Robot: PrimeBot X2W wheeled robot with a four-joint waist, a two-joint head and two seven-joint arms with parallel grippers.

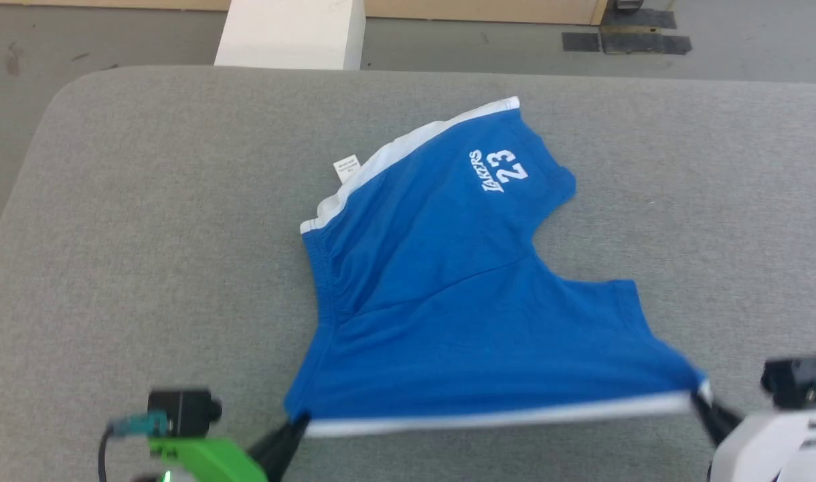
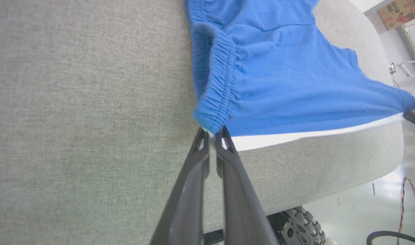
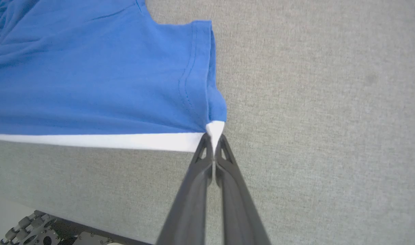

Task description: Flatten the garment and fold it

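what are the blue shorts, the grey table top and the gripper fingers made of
Shorts: likely soft matte cotton jersey; fine knit, stitched hems, gathered elastic waistband. Table top: seemingly grey woven upholstery cloth; heathered weave shows. Fingers of the left gripper: probably dark semi-matte moulded plastic, with triangular cut-outs near the tips.

Bright, even, diffuse light with faint soft shadows. Both wrist views bow at their edges; two long dark fingers [image 2: 188, 207] blur at bottom centre. Glossy pale floor [image 2: 364, 217] glares, lower right.
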